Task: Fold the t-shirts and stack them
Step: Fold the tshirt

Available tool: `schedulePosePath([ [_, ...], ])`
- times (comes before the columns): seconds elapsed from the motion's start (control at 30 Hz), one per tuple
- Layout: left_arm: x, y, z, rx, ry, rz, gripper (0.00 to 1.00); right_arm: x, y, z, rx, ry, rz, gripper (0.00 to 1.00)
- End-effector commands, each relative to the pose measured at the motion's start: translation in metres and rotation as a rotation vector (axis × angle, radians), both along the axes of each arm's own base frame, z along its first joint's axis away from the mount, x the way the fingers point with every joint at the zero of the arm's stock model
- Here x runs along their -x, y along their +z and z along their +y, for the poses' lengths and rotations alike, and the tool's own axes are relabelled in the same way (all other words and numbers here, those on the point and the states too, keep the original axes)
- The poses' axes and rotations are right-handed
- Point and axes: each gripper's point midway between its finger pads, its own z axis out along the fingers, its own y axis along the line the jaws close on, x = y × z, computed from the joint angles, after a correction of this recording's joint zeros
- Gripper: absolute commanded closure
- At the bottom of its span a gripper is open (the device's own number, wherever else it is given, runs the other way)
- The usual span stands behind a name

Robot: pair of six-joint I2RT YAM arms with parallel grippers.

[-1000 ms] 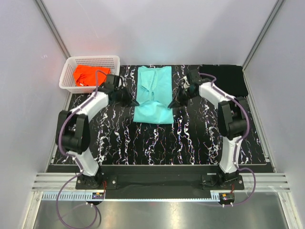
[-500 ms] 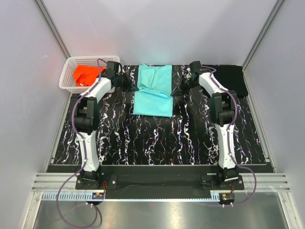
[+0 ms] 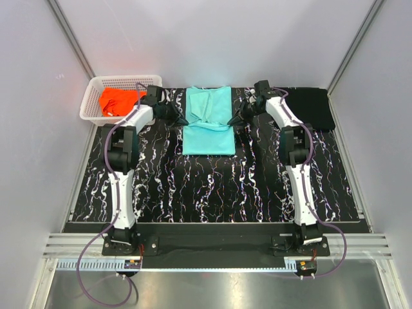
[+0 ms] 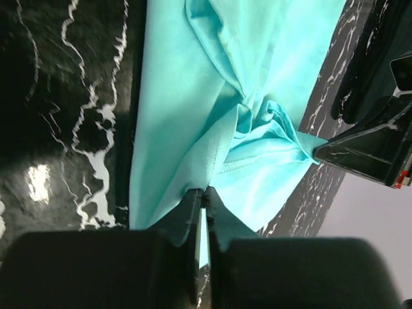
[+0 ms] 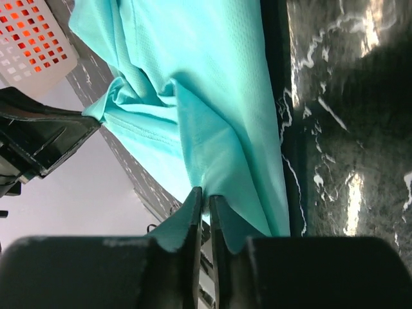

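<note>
pinching mint-teal t-shirt (image 3: 209,132) | left tool (image 4: 204,193), right tool (image 5: 205,193) | soft, creased, oblong

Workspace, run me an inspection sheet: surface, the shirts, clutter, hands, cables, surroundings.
Surface: black white-veined tabletop, glossy, with glare spots.
Job's things: mint-teal t-shirt partly folded at far centre, bunched in the middle; orange t-shirt inside the white basket; black t-shirt lying at the far right.
Clutter: nothing seen.
Hands: left hand and right hand each pinch a fold of the mint-teal t-shirt, from opposite sides.
Cables: purple cables loop past the near edge, away from the cloth.
Surroundings: pale walls; metal rail along the near edge.
</note>
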Motion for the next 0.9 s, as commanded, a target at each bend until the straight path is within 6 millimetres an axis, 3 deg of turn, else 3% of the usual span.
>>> schedulePosePath([
  [0.0, -0.021, 0.015, 0.004, 0.004, -0.019, -0.084, 0.84, -0.016, 0.006, -0.002, -0.027, -0.013, -0.029, 0.8],
  [0.1, -0.029, 0.015, 0.008, -0.037, -0.049, -0.088, 0.7, -0.041, 0.018, -0.018, -0.05, -0.071, -0.07, 0.74],
  [0.13, -0.04, 0.03, 0.011, -0.08, -0.056, -0.15, 0.66, -0.046, 0.013, -0.023, -0.066, -0.088, -0.058, 0.72],
  [0.17, -0.043, 0.043, 0.015, -0.104, -0.055, -0.178, 0.64, -0.06, 0.032, -0.034, -0.086, -0.116, -0.105, 0.71],
  [0.2, -0.044, 0.053, 0.018, -0.132, -0.052, -0.205, 0.55, -0.065, 0.036, -0.038, -0.102, -0.137, -0.1, 0.69],
  [0.23, -0.043, 0.059, 0.028, -0.193, -0.043, -0.228, 0.52, -0.068, 0.043, -0.042, -0.109, -0.145, -0.114, 0.68],
  [0.27, -0.04, 0.081, 0.032, -0.217, -0.04, -0.272, 0.5, -0.068, 0.047, -0.046, -0.109, -0.153, -0.117, 0.67],
  [0.33, -0.028, 0.084, 0.042, -0.277, -0.04, -0.278, 0.46, -0.065, 0.064, -0.056, -0.089, -0.155, -0.15, 0.63],
  [0.37, -0.022, 0.085, 0.045, -0.292, -0.042, -0.279, 0.46, -0.055, 0.051, -0.057, -0.068, -0.14, -0.118, 0.61],
  [0.4, -0.009, 0.089, 0.047, -0.303, -0.045, -0.274, 0.46, -0.049, 0.068, -0.058, -0.061, -0.13, -0.141, 0.59],
  [0.43, -0.002, 0.088, 0.047, -0.299, -0.057, -0.268, 0.47, -0.042, 0.068, -0.058, -0.048, -0.121, -0.136, 0.59],
  [0.47, 0.006, 0.088, 0.043, -0.289, -0.071, -0.262, 0.5, -0.029, 0.055, -0.058, -0.024, -0.096, -0.108, 0.59],
  [0.5, 0.019, 0.085, 0.039, -0.281, -0.088, -0.245, 0.52, -0.021, 0.069, -0.057, -0.011, -0.083, -0.131, 0.59],
  [0.57, 0.037, 0.081, 0.019, -0.257, -0.154, -0.242, 0.58, 0.0, 0.059, -0.043, 0.013, -0.03, -0.105, 0.61],
  [0.63, 0.053, 0.07, 0.001, -0.209, -0.205, -0.223, 0.59, 0.018, 0.066, -0.021, 0.023, 0.023, -0.118, 0.63],
  [0.67, 0.059, 0.064, -0.011, -0.19, -0.231, -0.213, 0.6, 0.029, 0.056, -0.013, 0.032, 0.044, -0.093, 0.65],
  [0.87, 0.067, 0.015, -0.031, -0.206, -0.275, -0.126, 0.63, 0.063, 0.02, 0.027, 0.092, 0.153, -0.047, 0.73],
])
